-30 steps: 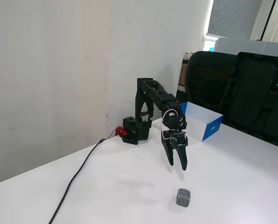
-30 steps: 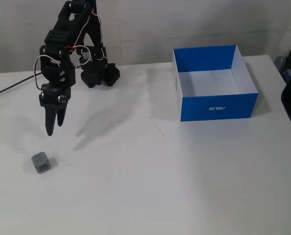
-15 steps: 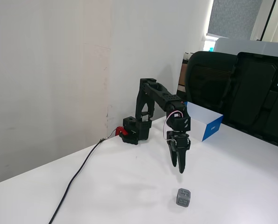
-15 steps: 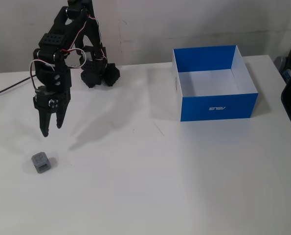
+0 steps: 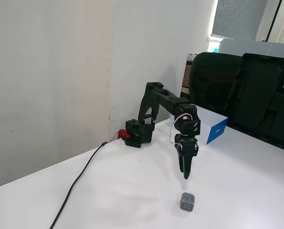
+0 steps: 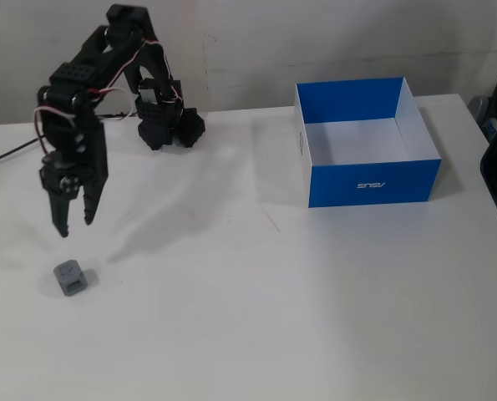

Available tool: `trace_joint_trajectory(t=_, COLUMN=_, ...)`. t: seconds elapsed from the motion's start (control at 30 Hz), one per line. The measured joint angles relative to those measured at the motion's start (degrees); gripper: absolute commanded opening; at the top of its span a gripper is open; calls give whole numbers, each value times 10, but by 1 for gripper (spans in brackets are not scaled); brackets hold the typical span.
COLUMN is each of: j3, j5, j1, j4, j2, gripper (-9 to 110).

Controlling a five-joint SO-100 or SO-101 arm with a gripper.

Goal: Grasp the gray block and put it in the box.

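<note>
The gray block (image 5: pixel 188 202) is a small dark cube with patterned faces, lying on the white table near its front edge in a fixed view; in a fixed view (image 6: pixel 71 278) it lies at the far left. My gripper (image 6: pixel 75 226) points straight down, above and just behind the block, not touching it. Its fingers stand a little apart and hold nothing. It also shows in a fixed view (image 5: pixel 185 175), hanging above the block. The box (image 6: pixel 373 184), blue outside and white inside, is open and empty at the back right, far from the block; it also shows behind the arm (image 5: pixel 217 130).
The arm's black base (image 6: pixel 169 125) stands at the table's back by the wall. A black cable (image 5: pixel 77 183) runs from it across the table. Black office chairs (image 5: pixel 247 90) stand behind the box. White table (image 6: pixel 273 317) lies between block and box.
</note>
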Motion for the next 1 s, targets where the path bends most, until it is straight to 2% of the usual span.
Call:
trace_joint_trajectory(t=0.63, j3=-253, j5=19, j1=-30, j4=112, j2=-160, gripper=30)
trace_joint_trajectory(t=1.0, j3=-442, j5=19, j1=-31, j4=201, j2=-303, gripper=31)
